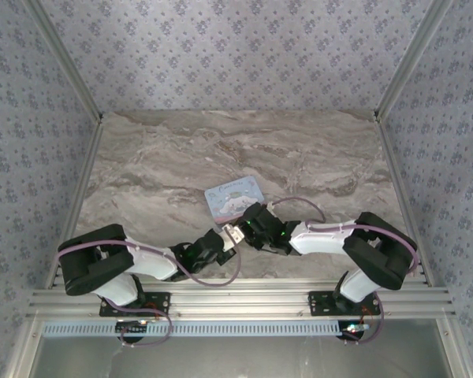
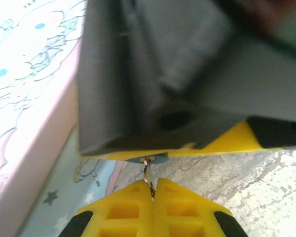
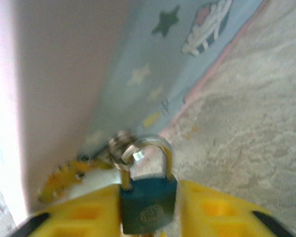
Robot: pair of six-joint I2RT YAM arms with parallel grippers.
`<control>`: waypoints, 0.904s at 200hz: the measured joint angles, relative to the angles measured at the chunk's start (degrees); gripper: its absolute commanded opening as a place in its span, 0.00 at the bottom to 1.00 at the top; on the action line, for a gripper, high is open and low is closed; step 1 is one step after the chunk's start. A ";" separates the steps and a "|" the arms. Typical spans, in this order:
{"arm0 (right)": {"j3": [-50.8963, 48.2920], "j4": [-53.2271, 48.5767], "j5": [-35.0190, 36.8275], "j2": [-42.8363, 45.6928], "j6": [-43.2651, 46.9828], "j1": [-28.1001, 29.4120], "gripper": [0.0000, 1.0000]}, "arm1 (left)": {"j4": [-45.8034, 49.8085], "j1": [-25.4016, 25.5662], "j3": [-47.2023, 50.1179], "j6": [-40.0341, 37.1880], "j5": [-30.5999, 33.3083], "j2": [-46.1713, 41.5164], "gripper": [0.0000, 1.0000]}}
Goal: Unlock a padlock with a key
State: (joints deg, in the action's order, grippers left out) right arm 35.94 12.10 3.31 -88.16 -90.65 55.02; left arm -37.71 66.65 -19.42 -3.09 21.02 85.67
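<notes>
Small blue padlock [image 3: 148,207], silvery shackle: sitting between the yellow fingers of the right gripper [image 3: 148,190], just beside a pale blue cartoon tin [image 1: 235,195] near the front of the marble-patterned table [image 1: 165,157]. Opposite, the left gripper [image 2: 153,190] is closed on a thin key [image 2: 148,174] whose tip meets the lock's underside. Floral-papered walls [image 1: 236,47] on three sides; key head hidden between the fingers, shackle blurred.

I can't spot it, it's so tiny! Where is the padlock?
In the right wrist view, the padlock sits between the yellow fingers of the right gripper, close beside the tin.
</notes>
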 measured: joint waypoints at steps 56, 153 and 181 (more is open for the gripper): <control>-0.13 -4.55 0.28 2.69 0.22 -0.15 0.53 | -0.26 -0.81 -0.42 2.16 -1.38 -0.07 0.00; -0.55 -3.65 2.43 6.27 1.53 -0.31 0.50 | 0.42 -12.31 0.63 15.61 -22.05 -4.57 0.00; -0.57 -2.84 2.49 6.25 1.53 -0.31 0.50 | 0.22 -12.66 0.81 18.23 -24.90 -4.57 0.00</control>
State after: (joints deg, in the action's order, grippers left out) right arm 35.38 9.26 5.80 -81.91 -89.12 54.72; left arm -37.50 54.00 -18.61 15.14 -3.88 81.10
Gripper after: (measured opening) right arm 0.501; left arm 0.054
